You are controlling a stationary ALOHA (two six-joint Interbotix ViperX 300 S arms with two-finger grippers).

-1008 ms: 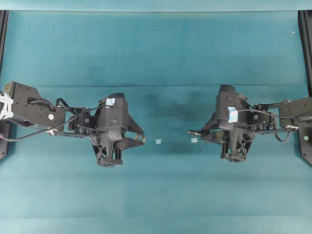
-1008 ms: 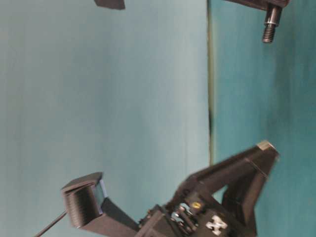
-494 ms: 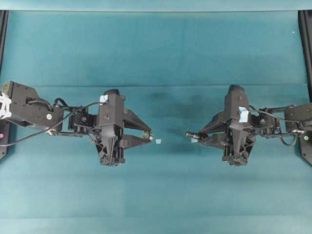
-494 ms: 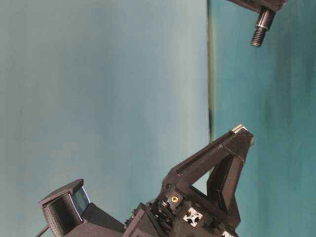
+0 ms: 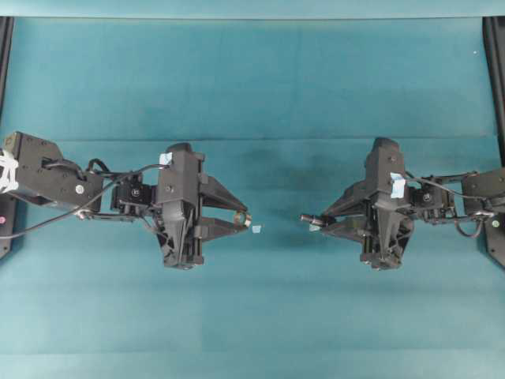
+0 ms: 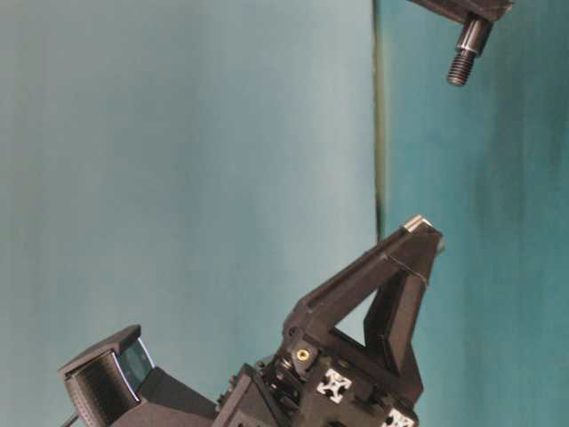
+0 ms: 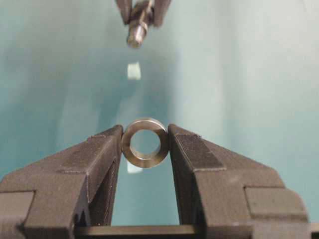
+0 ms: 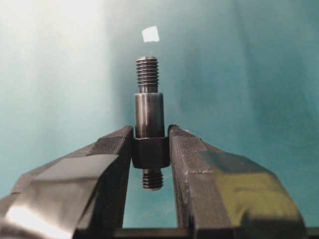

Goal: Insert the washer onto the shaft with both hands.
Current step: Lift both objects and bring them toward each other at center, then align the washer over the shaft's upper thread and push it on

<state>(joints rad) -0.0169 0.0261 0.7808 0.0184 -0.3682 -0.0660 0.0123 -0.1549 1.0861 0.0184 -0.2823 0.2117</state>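
Overhead: left gripper [image 5: 241, 219] pinching washer [image 5: 241, 218] by its rim, bore facing across. Right gripper [image 5: 317, 222] clamped on shaft [image 5: 309, 218] mid-body, threaded end pointing at washer. Well apart, held above green table [image 5: 252, 79]; presumably oriented for coaxial mating.

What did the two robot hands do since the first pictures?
Both hands turned a little; the left hand with the washer moved right, the right hand with the shaft stayed about where it was. Nothing was grabbed or dropped. The tape squares stayed put.
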